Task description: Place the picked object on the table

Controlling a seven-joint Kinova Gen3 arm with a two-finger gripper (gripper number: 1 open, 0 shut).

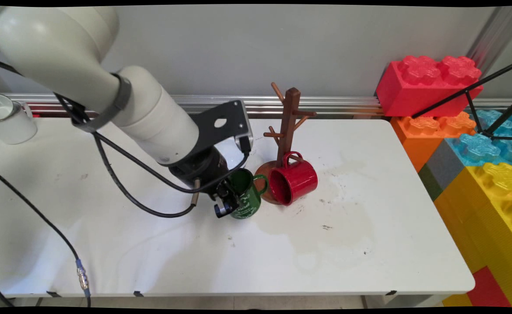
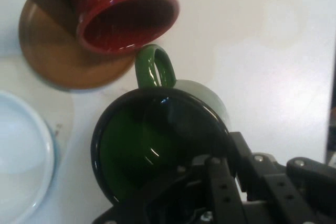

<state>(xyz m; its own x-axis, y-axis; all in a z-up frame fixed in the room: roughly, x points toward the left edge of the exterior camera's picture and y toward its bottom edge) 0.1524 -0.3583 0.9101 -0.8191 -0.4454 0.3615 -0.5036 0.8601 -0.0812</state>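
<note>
My gripper [image 1: 231, 197] is shut on the rim of a dark green mug [image 1: 248, 197] near the middle of the table. In the hand view one finger [image 2: 214, 179] reaches inside the green mug [image 2: 152, 145] and the other lies outside its wall. The mug is tilted, with its handle [image 2: 155, 66] pointing toward a red mug [image 1: 294, 179]. The red mug hangs by its handle from a low peg of a brown wooden mug tree [image 1: 287, 126], mouth toward the green mug. The two mugs are almost touching.
A white mug [image 1: 9, 118] stands at the table's far left edge. A white dish with a pale blue rim [image 2: 21, 156] lies beside the tree's base in the hand view. Large red, orange, blue and yellow toy blocks [image 1: 478, 144] are stacked off the table's right side.
</note>
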